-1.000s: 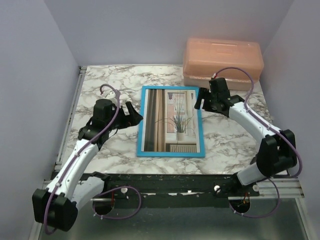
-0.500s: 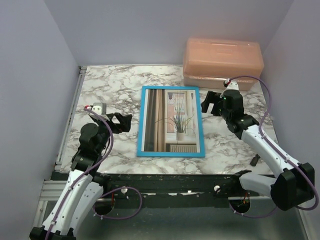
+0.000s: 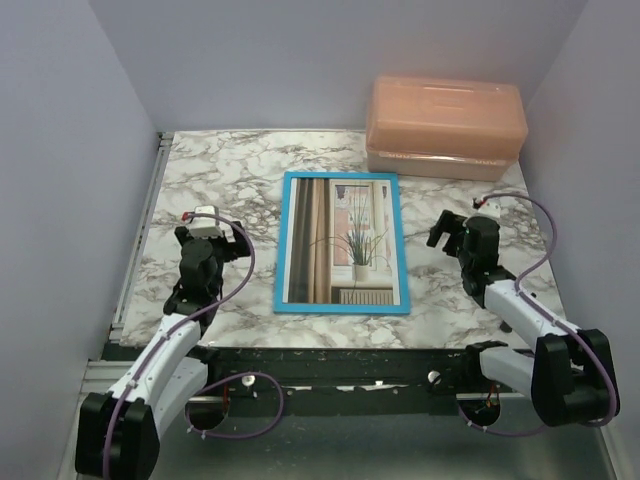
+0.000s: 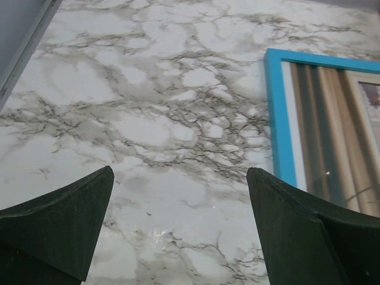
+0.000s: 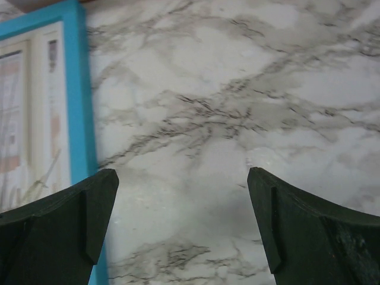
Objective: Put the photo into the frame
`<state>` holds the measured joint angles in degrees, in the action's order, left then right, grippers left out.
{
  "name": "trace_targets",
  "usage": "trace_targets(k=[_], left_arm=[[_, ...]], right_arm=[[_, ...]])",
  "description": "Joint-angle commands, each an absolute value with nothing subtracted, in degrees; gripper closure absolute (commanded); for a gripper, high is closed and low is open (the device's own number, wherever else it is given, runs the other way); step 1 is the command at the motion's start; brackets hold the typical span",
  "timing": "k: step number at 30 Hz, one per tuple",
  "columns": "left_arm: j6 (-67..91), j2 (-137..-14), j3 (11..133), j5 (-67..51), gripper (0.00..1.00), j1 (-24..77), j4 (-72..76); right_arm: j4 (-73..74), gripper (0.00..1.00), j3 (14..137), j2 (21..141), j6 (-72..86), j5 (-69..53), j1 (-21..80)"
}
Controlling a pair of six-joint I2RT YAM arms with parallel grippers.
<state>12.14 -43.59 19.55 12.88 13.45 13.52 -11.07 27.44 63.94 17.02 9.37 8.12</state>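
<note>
The frame (image 3: 281, 240) lies flat in the middle of the marble table, blue face up. The photo (image 3: 345, 235), a spiky potted plant by a window with brown curtains, sits inside it. My left gripper (image 3: 207, 232) is open and empty, left of the frame and apart from it. My right gripper (image 3: 442, 230) is open and empty, right of the frame and apart from it. In the left wrist view my gripper (image 4: 179, 172) is over bare marble, with the frame's edge (image 4: 274, 113) and the photo (image 4: 332, 130) at right. In the right wrist view my gripper (image 5: 182, 172) is over marble, with the frame (image 5: 80, 89) and photo (image 5: 29, 107) at left.
A peach plastic box (image 3: 445, 125) with its lid on stands at the back right corner. Grey walls close in the table on the left, right and back. A metal rail (image 3: 140, 230) runs along the left edge.
Both arms have drawn outward from the frame's sides and folded lower. The frame and photo have not moved.
</note>
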Motion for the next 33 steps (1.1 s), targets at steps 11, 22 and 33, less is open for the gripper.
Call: trace_targets(k=[11, 22, 33], left_arm=[[1.9, -68.2, 13.0, 8.9, 0.01, 3.8, 58.6], [2.0, -73.2, 13.1, 9.3, 0.02, 3.4, 62.6], [1.8, -73.5, 13.0, 9.5, 0.01, 3.3, 63.4]], right_arm=[[-62.6, 0.0, 14.9, 82.5, 8.6, 18.6, 5.7], [-76.2, 0.0, 13.2, 93.1, 8.1, 11.7, 4.1], [-76.6, 0.0, 13.3, 93.2, 8.1, 11.6, 4.1]])
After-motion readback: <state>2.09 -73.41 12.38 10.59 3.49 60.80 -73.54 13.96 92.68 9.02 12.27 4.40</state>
